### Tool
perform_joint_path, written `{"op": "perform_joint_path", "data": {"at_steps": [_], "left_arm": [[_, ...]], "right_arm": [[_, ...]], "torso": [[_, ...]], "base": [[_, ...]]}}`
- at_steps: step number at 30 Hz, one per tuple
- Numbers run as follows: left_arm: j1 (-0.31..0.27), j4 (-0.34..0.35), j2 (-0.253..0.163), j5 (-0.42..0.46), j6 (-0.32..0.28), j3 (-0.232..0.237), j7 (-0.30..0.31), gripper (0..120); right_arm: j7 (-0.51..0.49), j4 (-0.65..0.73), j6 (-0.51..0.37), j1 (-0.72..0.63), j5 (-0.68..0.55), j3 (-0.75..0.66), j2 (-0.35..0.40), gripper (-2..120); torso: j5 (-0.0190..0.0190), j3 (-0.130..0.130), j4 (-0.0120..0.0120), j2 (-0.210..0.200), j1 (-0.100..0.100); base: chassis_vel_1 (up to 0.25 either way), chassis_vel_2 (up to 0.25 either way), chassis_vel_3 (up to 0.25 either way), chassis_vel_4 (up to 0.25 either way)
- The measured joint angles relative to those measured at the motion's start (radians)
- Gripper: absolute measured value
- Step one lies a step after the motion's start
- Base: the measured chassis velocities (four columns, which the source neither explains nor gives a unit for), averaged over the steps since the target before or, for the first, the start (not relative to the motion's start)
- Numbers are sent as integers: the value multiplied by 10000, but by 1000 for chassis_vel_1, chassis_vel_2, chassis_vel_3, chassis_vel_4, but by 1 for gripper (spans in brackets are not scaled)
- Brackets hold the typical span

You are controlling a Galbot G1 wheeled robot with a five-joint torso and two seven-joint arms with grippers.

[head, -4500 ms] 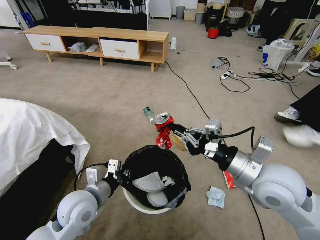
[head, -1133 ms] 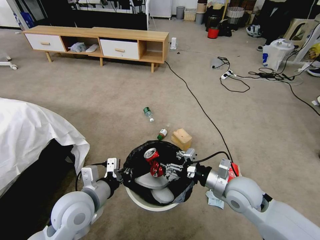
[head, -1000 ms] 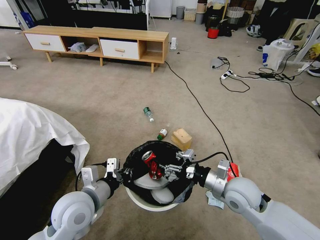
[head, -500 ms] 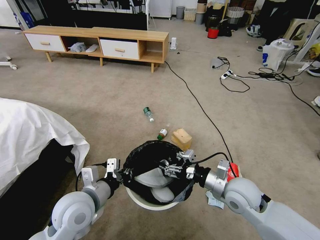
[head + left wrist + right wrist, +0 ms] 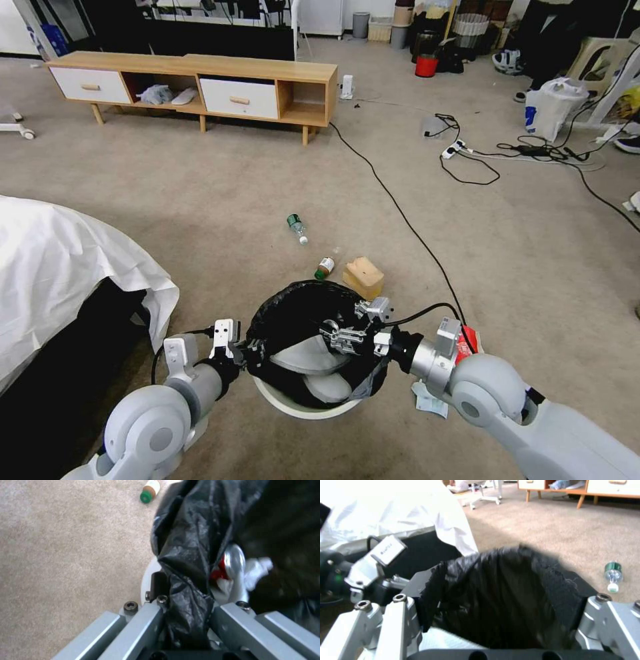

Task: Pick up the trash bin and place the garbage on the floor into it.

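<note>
One crushed red can [image 5: 224, 566] now dropped inside trash bin [image 5: 293, 408]; right end effector [image 5: 331, 331] spread wide, empty; left end effector [image 5: 243, 350] clamping bin rim.

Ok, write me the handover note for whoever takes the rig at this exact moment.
Left gripper is shut on the bagged rim of the trash bin, holding it.
Right gripper is open and empty over the bin mouth.
Done: the crushed red can lies in the bin beside white tissue.
Left on the floor: green-labelled clear bottle, small green-capped bottle, tan box just beyond the bin; red snack packet and pale blue tissue beside the right arm.
</note>
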State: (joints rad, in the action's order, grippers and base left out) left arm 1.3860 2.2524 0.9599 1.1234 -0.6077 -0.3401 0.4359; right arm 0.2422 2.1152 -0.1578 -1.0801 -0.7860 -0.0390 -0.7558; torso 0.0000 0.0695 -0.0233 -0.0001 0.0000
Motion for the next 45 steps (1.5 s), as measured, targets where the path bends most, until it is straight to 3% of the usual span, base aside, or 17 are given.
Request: {"op": "perform_joint_path", "data": {"at_steps": [4,9,12,13,15,16,18,19,20,21,22,24,27,36,45], "left_arm": [[17,46,63,124,-46,-14,387,0],[60,112,215,30,-52,-104,593,0],[79,149,330,-125,-80,-141,764,0],[79,149,330,-125,-80,-141,764,0],[99,243,394,-176,-110,-198,891,0],[99,243,394,-176,-110,-198,891,0],[119,303,424,-238,-144,-285,1046,0],[119,303,424,-238,-144,-285,1046,0],[150,369,454,-275,-160,-385,1129,0],[150,369,454,-275,-160,-385,1129,0],[201,444,504,-304,-170,-497,1203,0],[234,472,532,-325,-171,-545,1237,0],[388,563,654,-477,-174,-641,1307,0],[470,620,781,-696,-174,-611,1302,0],[798,923,813,-861,-153,-689,1450,0]], "right_arm": [[-300,900,-117,2,-825,-626,662,76],[-1646,1568,-800,-268,-1609,-1690,1272,85],[-3766,1987,-1785,-534,-2437,-2463,1676,96],[-3766,1987,-1785,-534,-2437,-2463,1676,96],[-5844,2317,-2866,-757,-3518,-3008,1953,99],[-5844,2317,-2866,-757,-3518,-3008,1953,99],[-7368,2561,-3797,-934,-4544,-3411,2158,100],[-7368,2561,-3797,-934,-4544,-3411,2158,100],[-8343,2742,-4312,-1078,-5355,-3639,2277,100],[-8343,2742,-4312,-1078,-5355,-3639,2277,100],[-9239,2888,-4748,-1305,-6139,-3911,2378,100],[-9704,2962,-4904,-1488,-6555,-4051,2428,100],[-11235,3079,-5424,-2237,-7928,-4519,2538,100],[-12329,2867,-5664,-3176,-9053,-5023,2440,100],[-13187,2166,-5585,-2312,-9907,-3901,1745,100]], "torso": [[1,0,0,1,1],[0,0,-1,0,1],[0,0,-2,0,0],[0,0,-2,0,0],[2,0,-1,0,1],[2,0,-1,0,1],[1,0,-3,0,1],[1,0,-3,0,1],[1,0,-1,0,1],[1,0,-1,0,1],[0,0,0,1,1],[1,0,-1,1,1],[1,-1,-1,0,1],[-1,-1,-4,1,1],[-1,0,4,1,1]], "base": [[0,0,0,0],[0,0,0,0],[0,0,0,0],[0,0,0,0],[0,0,0,0],[0,0,0,0],[0,0,0,0],[0,0,0,0],[0,0,0,0],[0,0,0,0],[0,0,0,0],[0,0,0,0],[0,0,0,0],[0,0,0,0],[0,0,0,0]]}}
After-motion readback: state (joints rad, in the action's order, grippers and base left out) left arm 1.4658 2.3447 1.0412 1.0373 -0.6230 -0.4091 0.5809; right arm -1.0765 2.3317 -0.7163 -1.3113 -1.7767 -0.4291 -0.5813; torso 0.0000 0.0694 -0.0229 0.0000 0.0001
